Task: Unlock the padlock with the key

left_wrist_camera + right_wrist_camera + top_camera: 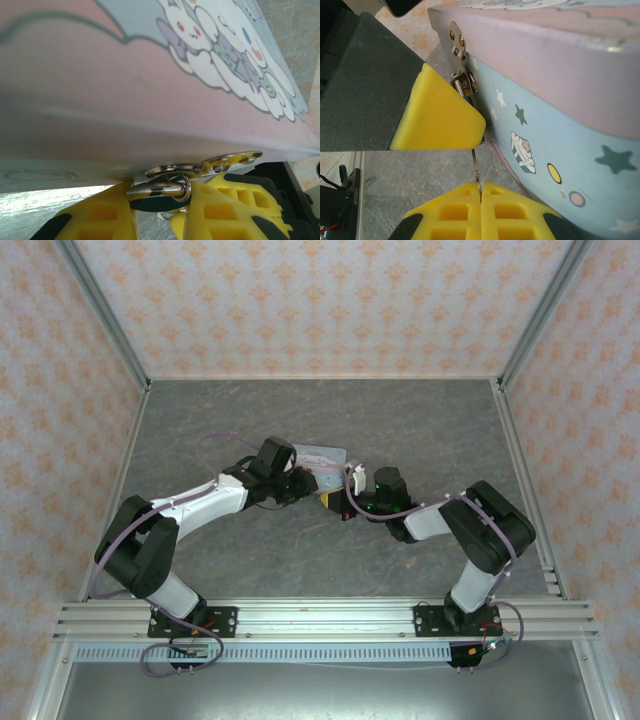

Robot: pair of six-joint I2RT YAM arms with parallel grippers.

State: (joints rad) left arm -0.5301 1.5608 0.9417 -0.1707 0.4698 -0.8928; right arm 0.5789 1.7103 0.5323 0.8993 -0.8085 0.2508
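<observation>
Closest in, at the bottom of the right wrist view, the right gripper [480, 192] has its yellow fingers pressed together on the thin metal blade of the key [476, 167]. The grey marbled table [250, 420] spreads under everything, and both arms reach to its middle from the near edge. There sits the pale blue and pink cartoon-printed tin [322, 454]. The left gripper [160, 202] is just beside the tin's front wall, its fingers clamped on the padlock [150, 205]. The padlock is a small dark teal body hanging by its shackle [157, 189] from the silver hasp [200, 166] on the tin. The key points up from the right gripper toward the padlock. Its tip goes behind one of the left gripper's fingers [435, 117], so I cannot tell whether it is in the keyhole.
</observation>
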